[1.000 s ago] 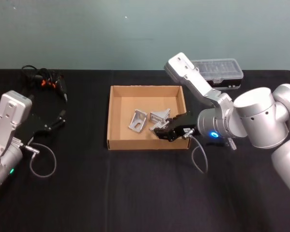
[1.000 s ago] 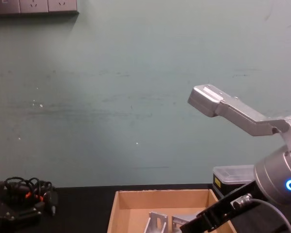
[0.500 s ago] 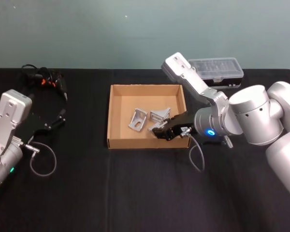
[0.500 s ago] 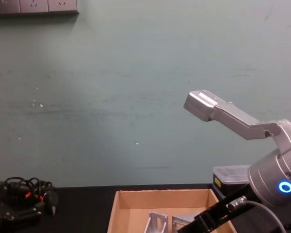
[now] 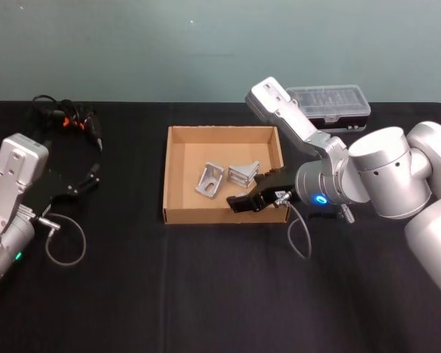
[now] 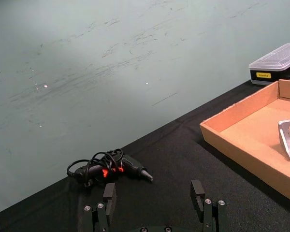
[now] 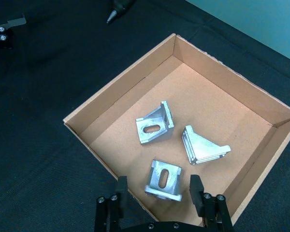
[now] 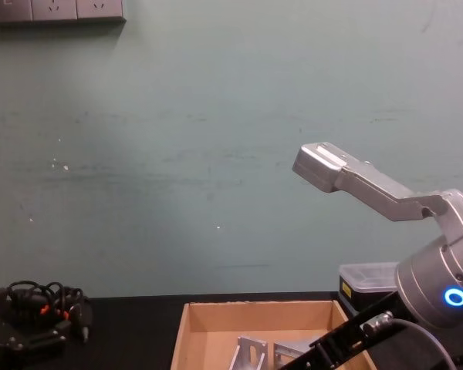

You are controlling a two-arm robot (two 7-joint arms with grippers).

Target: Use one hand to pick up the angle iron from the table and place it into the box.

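- The table [image 5: 206,287], matte black, carries the box [image 5: 178,215] at its middle; no bracket lies loose on the bare surface in the head view.
- The box, shallow tan cardboard, holds three angle irons. In the right wrist view they are well apart on its floor: one [image 7: 154,129] near the middle, one [image 7: 203,146] toward the far side wall, and one [image 7: 164,180] just inside the near wall.
- The right gripper [image 5: 244,201] hangs over the near right corner of the box. A second ago it sat in the same spot.
- Its fingers [image 7: 197,187] are spread, nothing between them, with the nearest angle iron resting free on the cardboard just beyond the tips. That reads as a release completed: the piece is delivered, and the arm is most likely about to clear out.
- The left gripper [image 6: 156,195] is parked low over the table at the robot's left, fingers apart and empty, unchanged over the past second.
- A plastic case [image 5: 331,109] stands behind the box, a cable bundle [image 5: 66,118] at far left; neither is touched.
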